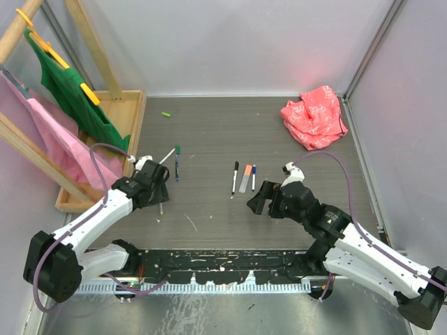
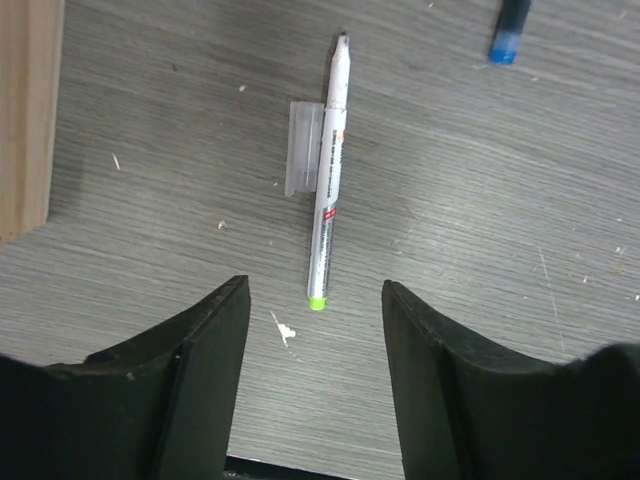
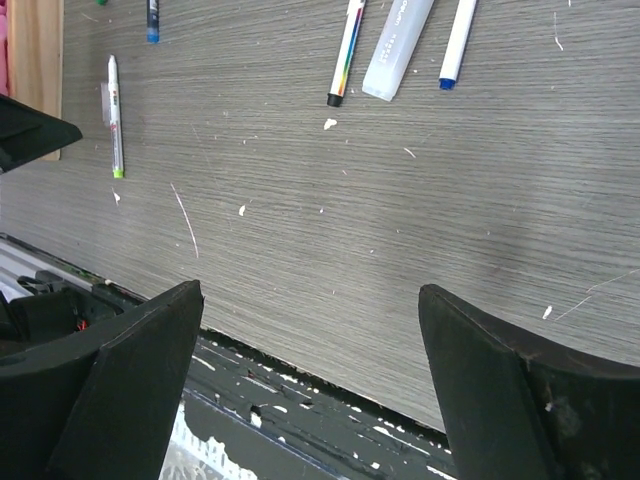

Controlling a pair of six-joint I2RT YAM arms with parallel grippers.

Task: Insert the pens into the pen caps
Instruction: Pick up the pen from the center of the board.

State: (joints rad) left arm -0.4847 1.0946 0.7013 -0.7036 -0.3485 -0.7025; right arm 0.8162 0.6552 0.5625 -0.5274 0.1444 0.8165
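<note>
Over the grey wood-grain desk (image 2: 480, 200) the left pincer (image 2: 315, 300) is about half open. Its wrist camera is showing a slim white pen with a lime-green end (image 2: 328, 170) lying just ahead, between the fingers. From overhead the pincer is hiding most of that pen. Only the overhead view is showing a small green cylindrical cap (image 1: 166, 114), lying well back. The right pincer (image 3: 310, 300) is spread wide and empty, with a black-ended white pen (image 3: 345, 55) and a blue-ended white pen (image 3: 457, 45) lying well ahead.

— What colours are seen on the pen (image 2: 329, 170)?
— A white barrel with a lime-green end is shown. The surface (image 2: 480, 200) is streaked grey; the cloth (image 1: 314, 115) is red, patterned white.
</note>
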